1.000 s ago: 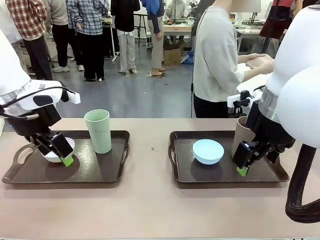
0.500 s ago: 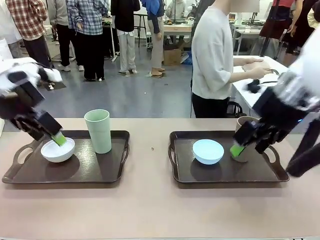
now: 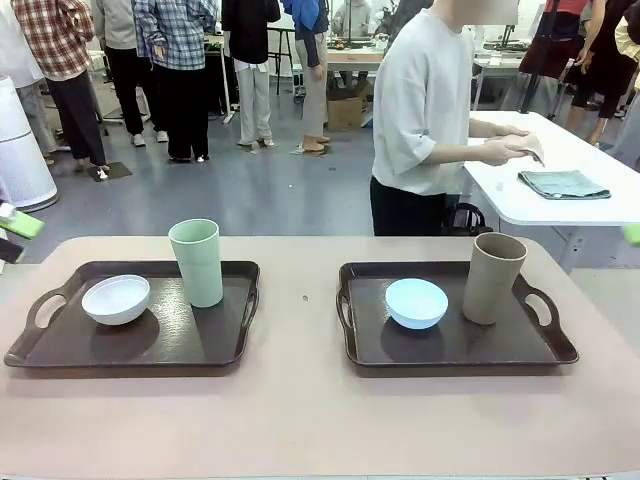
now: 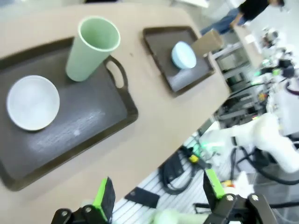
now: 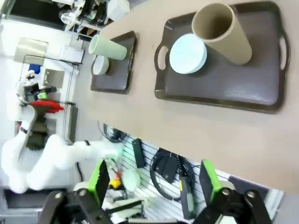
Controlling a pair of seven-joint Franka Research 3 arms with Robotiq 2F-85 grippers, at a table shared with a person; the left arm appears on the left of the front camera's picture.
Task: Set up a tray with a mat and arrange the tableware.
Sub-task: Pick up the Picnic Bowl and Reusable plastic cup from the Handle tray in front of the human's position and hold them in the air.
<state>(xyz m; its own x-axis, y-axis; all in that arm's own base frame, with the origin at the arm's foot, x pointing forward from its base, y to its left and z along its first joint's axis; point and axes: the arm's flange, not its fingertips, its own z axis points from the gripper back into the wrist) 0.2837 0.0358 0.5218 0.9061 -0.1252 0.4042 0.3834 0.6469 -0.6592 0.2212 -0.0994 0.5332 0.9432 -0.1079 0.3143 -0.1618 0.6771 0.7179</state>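
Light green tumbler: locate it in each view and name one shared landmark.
Front view: light green tumbler, left of centre, on the left-hand tray.
Left wrist view: upper left.
Right wrist view: upper left, small.
Shared landmark: white bowl beside it on that tray.

The right arm's green-padded fingers [image 5: 99,179] stood wide apart and empty, off the edge of the tan surface [image 5: 210,135]. On the nearer dark tray [image 5: 224,86] a tan-brown tumbler [image 5: 222,30] stood just beside a pale blue bowl [image 5: 188,53]; on the farther tray [image 5: 117,77] a light green tumbler [image 5: 107,48] stood next to a white bowl [image 5: 100,66].
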